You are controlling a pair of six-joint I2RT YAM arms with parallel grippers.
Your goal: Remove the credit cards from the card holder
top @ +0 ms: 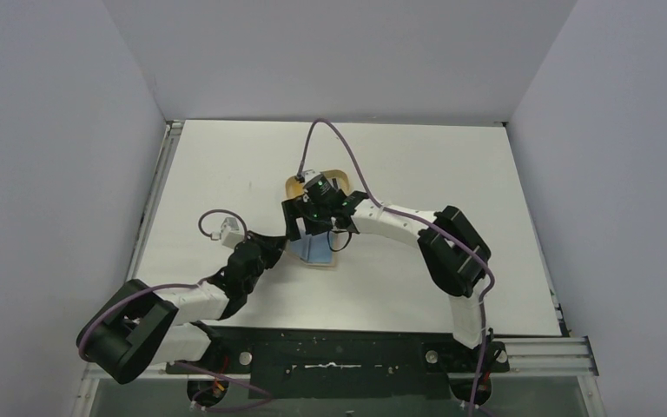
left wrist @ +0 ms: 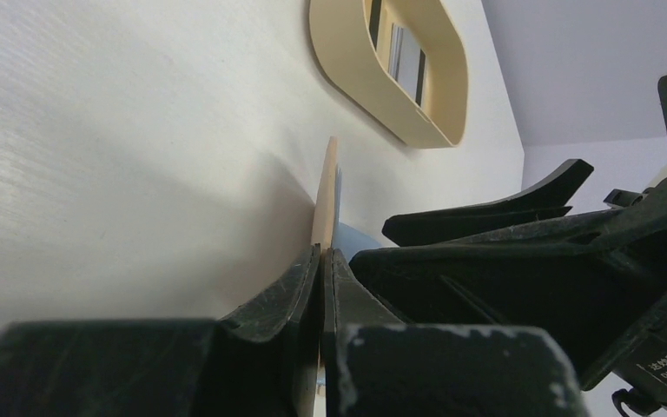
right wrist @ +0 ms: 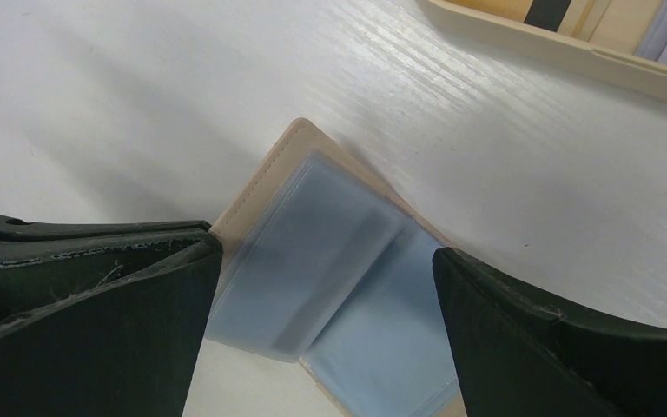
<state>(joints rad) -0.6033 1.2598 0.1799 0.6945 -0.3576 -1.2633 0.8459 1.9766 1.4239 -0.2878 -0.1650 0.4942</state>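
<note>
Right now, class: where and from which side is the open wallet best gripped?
Take the wallet by its thin tan edge, from the robot's left, as the left end effector is shut on it. That flat flap fits between the fingers and leaves the blue sleeves free under the open right end effector.

Cut-off label "达妙科技", "DM-J4310" on black motor housing (left wrist: 663,358)

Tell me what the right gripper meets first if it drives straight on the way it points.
The open card holder: the right gripper, jaws open, aims at its pale blue inside. Depth is unclear, but nothing shows between them.
</note>
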